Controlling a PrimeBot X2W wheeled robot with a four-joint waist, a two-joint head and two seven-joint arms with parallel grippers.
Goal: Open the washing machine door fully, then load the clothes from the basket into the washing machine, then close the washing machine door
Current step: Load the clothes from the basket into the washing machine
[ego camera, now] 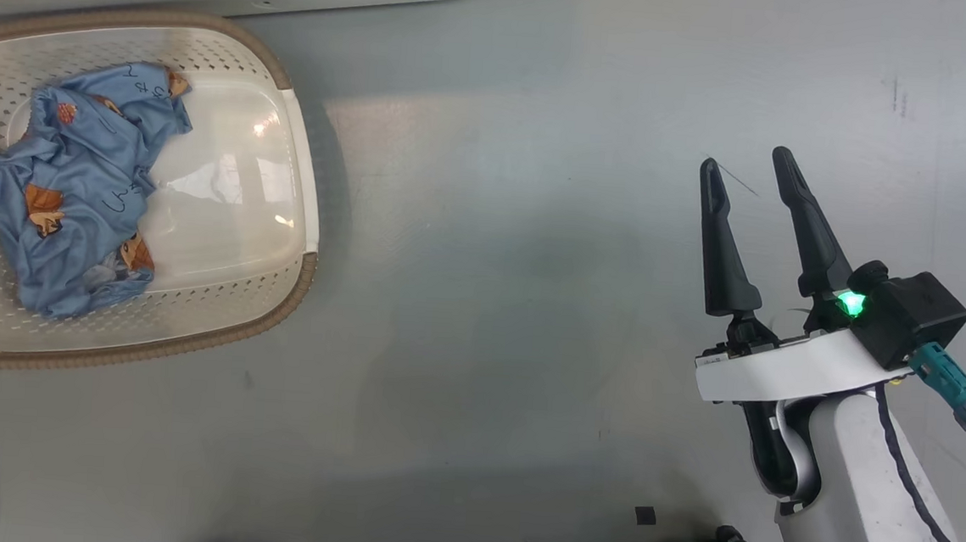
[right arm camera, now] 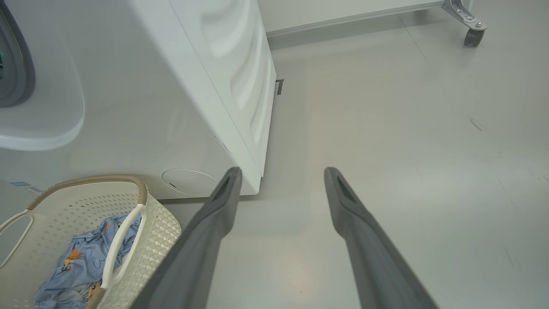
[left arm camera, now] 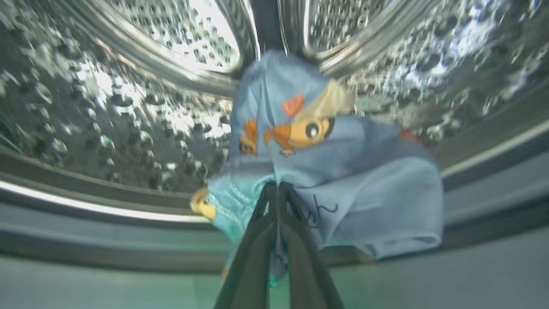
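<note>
Left tool (left arm camera: 277, 187) clenched at one drum garment (left arm camera: 364, 184); right tool (ego camera: 746, 159) released; one basket (ego camera: 302, 199) holds a second garment (ego camera: 72, 183).

— What is the left gripper (left arm camera: 276, 191) doing?
— Its fingers are pressing together, tips touching the clothes (left arm camera: 343, 184).
— Where is the blue fabric lying?
— It's hanging over the front rim of the washing machine (left arm camera: 128, 107) drum, a cartoon figure facing out.
</note>
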